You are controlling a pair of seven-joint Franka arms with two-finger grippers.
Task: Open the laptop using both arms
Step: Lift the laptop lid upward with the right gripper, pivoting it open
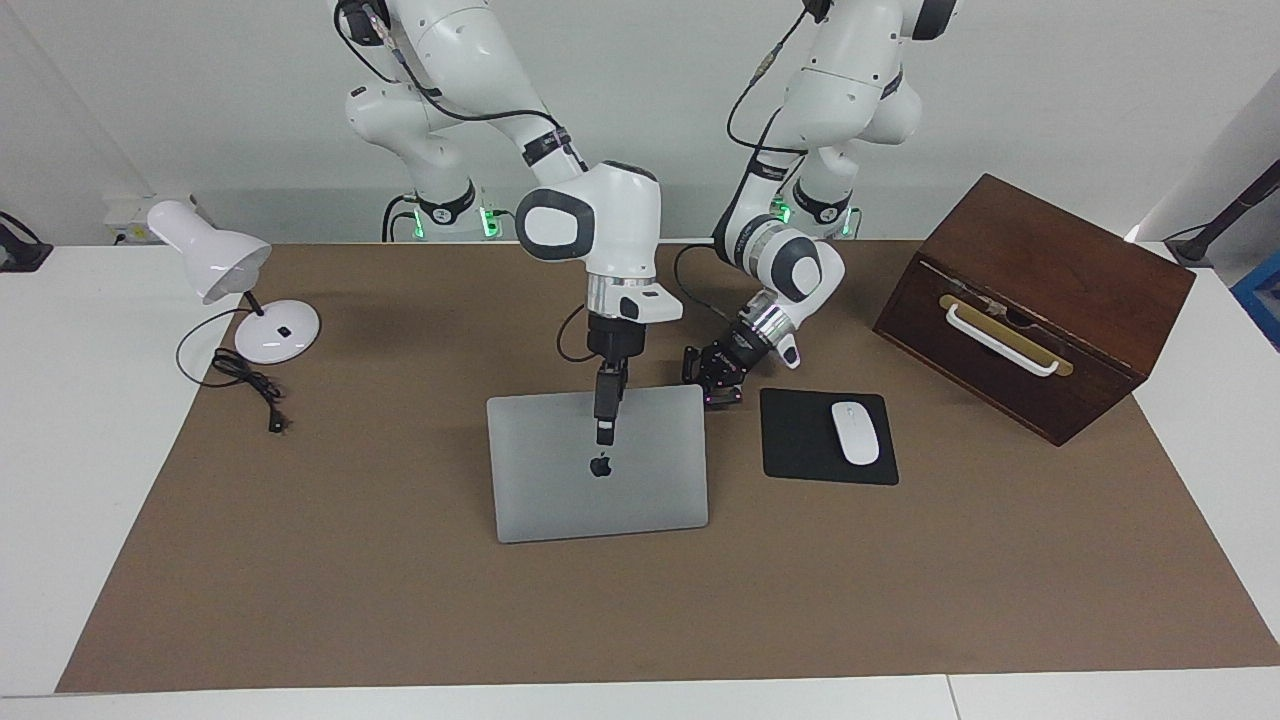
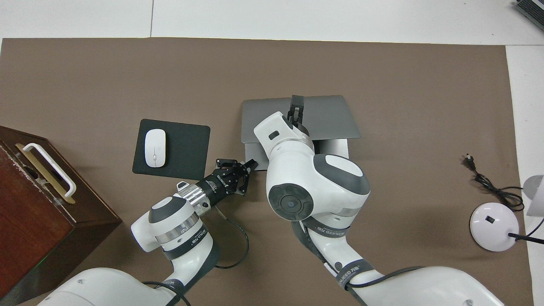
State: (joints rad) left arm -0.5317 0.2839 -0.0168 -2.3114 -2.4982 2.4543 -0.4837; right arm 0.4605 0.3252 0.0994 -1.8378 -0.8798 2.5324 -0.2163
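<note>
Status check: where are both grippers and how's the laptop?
Right gripper down on the laptop lid. Left gripper at its corner beside the mouse pad. Lid partly lifted. Nothing blocking.

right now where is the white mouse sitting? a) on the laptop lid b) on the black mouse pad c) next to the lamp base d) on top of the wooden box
b: the white mouse lies on the black mouse pad, beside the laptop toward the left arm's end of the table, with the left pincer low at the laptop's corner nearest the pad.
</note>
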